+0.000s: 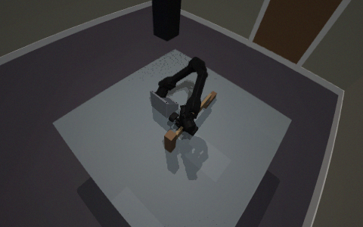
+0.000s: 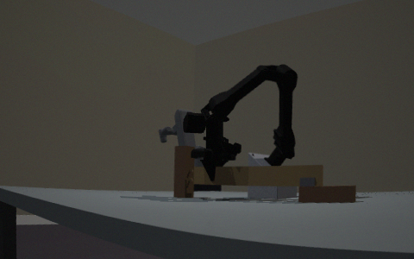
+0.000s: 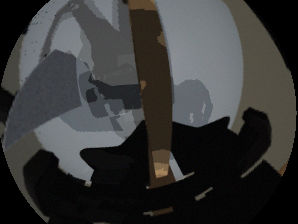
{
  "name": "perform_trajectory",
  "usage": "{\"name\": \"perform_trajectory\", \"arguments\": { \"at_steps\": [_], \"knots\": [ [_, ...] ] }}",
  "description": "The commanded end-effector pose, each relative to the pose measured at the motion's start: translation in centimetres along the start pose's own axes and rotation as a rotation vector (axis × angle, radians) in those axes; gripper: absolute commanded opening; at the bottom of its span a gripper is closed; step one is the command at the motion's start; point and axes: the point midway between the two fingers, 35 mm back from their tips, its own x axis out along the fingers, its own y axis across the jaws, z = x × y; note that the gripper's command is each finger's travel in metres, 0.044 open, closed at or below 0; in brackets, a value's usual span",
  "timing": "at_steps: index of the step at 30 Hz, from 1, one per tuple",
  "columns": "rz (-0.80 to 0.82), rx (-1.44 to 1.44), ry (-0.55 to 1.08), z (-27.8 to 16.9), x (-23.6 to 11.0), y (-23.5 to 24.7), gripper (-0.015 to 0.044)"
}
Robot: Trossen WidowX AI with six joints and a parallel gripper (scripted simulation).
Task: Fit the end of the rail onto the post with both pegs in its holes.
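Note:
The long wooden rail [image 1: 208,99] [image 2: 275,175] [image 3: 155,75] looks about level. Its far end is at the grey bracket [image 2: 308,181] on the low footboard block [image 2: 337,194]. Its near end is right at the wooden post [image 1: 170,141] [image 2: 183,173], and no gap shows between them in the exterior view. The pegs and holes are hidden, so how deep the pegs sit cannot be seen. My gripper [image 2: 211,176] [image 3: 151,121] points down and is shut on the rail close to the post, with the rail running between the fingers.
A grey angled panel [image 1: 163,104] [image 2: 260,160] [image 3: 47,95] stands beside the rail, near the arm's base. The arm arches over the table [image 1: 105,129] [image 2: 107,211]. A dark column [image 1: 166,23] hangs or stands beyond the table's back corner.

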Motion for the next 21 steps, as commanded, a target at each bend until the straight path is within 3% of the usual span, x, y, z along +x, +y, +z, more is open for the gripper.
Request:
{"name": "perform_trajectory", "arguments": {
  "at_steps": [1, 21],
  "knots": [
    [-0.008, -0.001, 0.007, -0.40, -0.23, -0.20, 0.0000],
    [-0.008, -0.001, 0.007, -0.97, -0.31, -0.19, 0.0000]
  ]
}}
